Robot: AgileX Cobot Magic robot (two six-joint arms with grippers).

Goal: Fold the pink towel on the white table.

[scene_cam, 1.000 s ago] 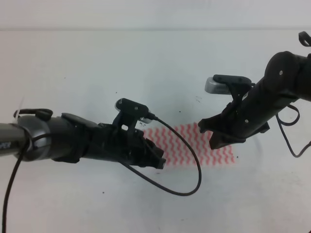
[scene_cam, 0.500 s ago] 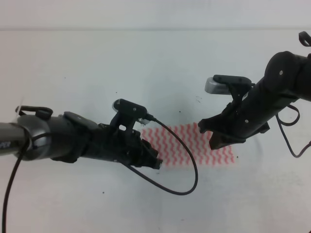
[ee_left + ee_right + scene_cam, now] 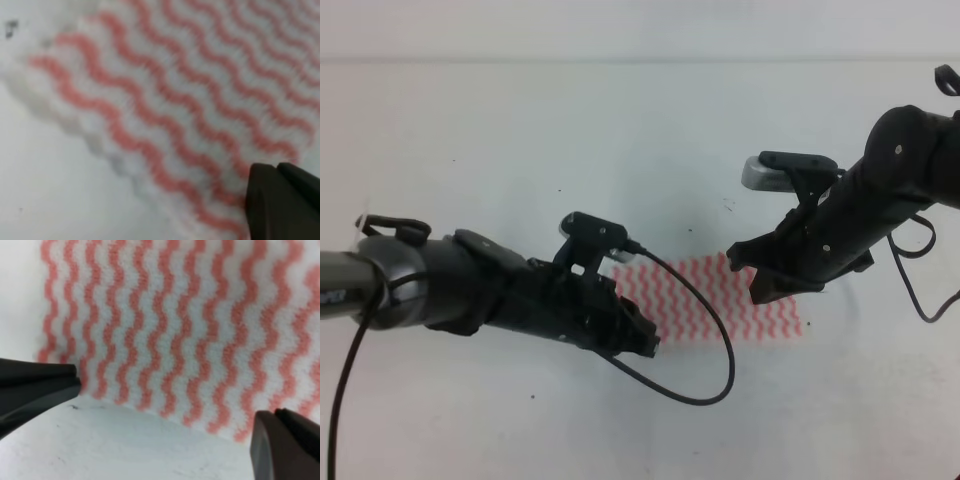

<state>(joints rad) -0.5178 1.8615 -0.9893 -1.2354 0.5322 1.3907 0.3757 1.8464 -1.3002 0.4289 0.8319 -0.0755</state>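
1. High view: the pink towel (image 3: pixel 720 300) lies flat on the white bench (image 3: pixel 520 130), between the left tool (image 3: pixel 642 340) at its left end and the right tool (image 3: pixel 757 278) over its right part.
2. Left wrist view: only one dark fingertip (image 3: pixel 280 200) shows over the towel's corner; cannot tell how far the tool is open.
3. Right wrist view: the fingers (image 3: pixel 35 385) are spread wide above the towel's edge, holding nothing.
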